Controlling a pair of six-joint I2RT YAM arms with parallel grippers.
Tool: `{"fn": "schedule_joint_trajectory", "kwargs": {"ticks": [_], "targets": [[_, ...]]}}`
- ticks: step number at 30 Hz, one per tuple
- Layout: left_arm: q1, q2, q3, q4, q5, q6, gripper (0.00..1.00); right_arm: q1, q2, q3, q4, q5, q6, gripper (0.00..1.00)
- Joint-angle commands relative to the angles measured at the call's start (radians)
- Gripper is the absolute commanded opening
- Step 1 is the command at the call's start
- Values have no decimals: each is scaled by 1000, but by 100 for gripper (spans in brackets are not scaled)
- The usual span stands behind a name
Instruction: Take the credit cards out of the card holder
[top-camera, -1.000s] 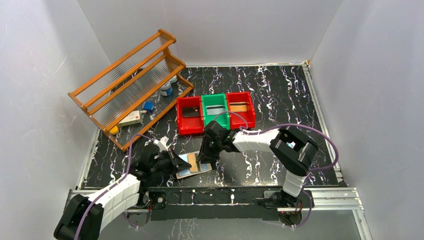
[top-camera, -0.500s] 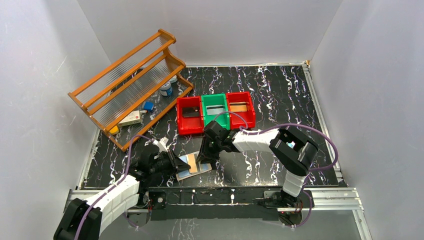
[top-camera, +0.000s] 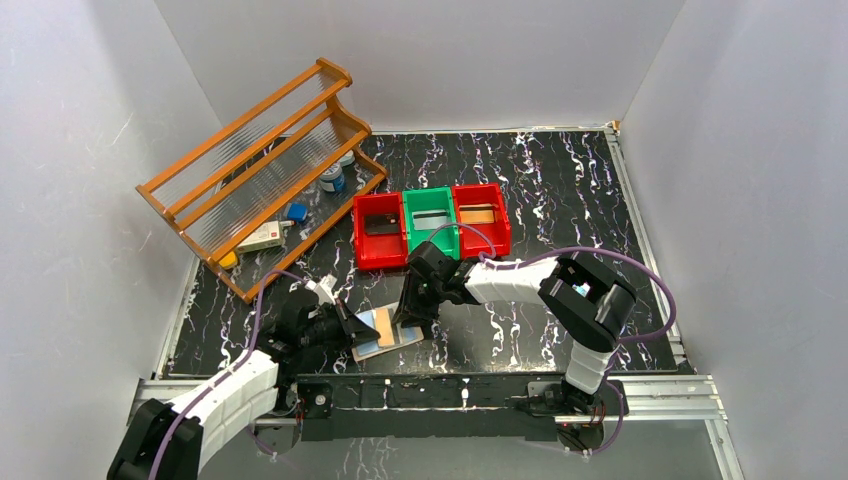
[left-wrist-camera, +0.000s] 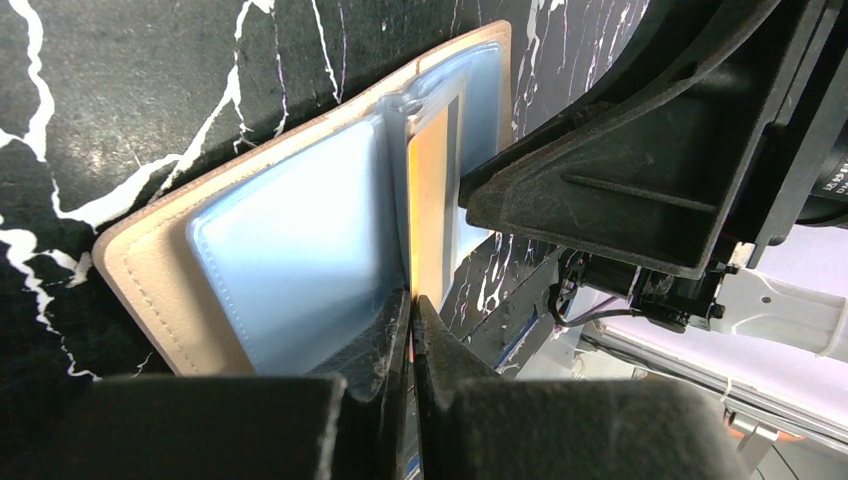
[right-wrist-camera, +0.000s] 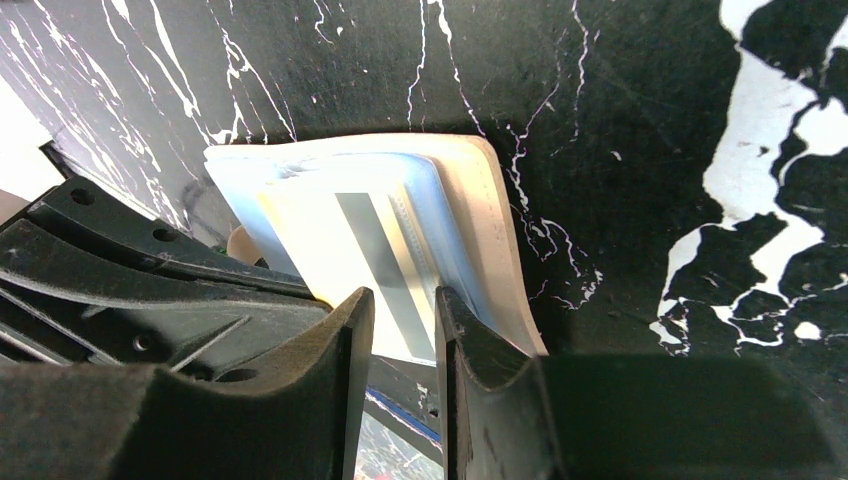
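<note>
Currently the holder (top-camera: 383, 338) lies open on the table (top-camera: 560, 200) close to its near edge, tan cover down and blue sleeves (left-wrist-camera: 290, 250) up, between my two grippers. One orange-gold card (left-wrist-camera: 428, 200) sits in a sleeve leaf that stands up near the spine.

The left gripper (left-wrist-camera: 410, 330) has its fingers pressed together at the near edge of that leaf. I cannot tell whether they have the card itself, only the plastic, or nothing. The right gripper (right-wrist-camera: 400, 300) comes in from the far side with its fingers a little apart. Its tips are down over the other half of the holder, and a pale face with a grey stripe shows in the gap. I read that as a hold-down: it pins the holder so that a pull from the left would draw the card out instead of dragging everything along.

Room is tight. The two grippers nearly meet over the spine, and the rail (top-camera: 450, 385) runs just in front of them, so the open floor for a pull looks to be left of the holder. The bins (top-camera: 440, 245) stand just beyond the right gripper, each with something flat inside. The rack (top-camera: 250, 150) is well off at the far left, out of the way.
</note>
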Motion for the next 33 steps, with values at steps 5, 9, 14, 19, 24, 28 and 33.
{"fn": "schedule_joint_trajectory", "kwargs": {"ticks": [5, 9, 14, 19, 24, 28, 33], "targets": [[-3, -49, 92, -183, -28, 85, 0, 2, 64, -25, -109, 78, -28, 38], [-3, -38, 119, -226, -45, 115, 0, 1, 63, -25, -104, 75, -27, 38], [-3, -28, 141, -301, -74, 142, 0, 0, 60, -22, -101, 75, -30, 38], [-3, -43, 158, -352, -110, 144, 0, 1, 56, -19, -93, 71, -36, 38], [-3, -48, 164, -365, -119, 144, 0, 1, 10, -1, -79, 79, -62, 39], [-3, -30, 164, -329, -85, 144, 0, 2, -76, 24, -49, 93, -114, 41], [-3, -12, 169, -295, -63, 144, 0, 11, -89, 61, 30, 21, -151, 41]]}}
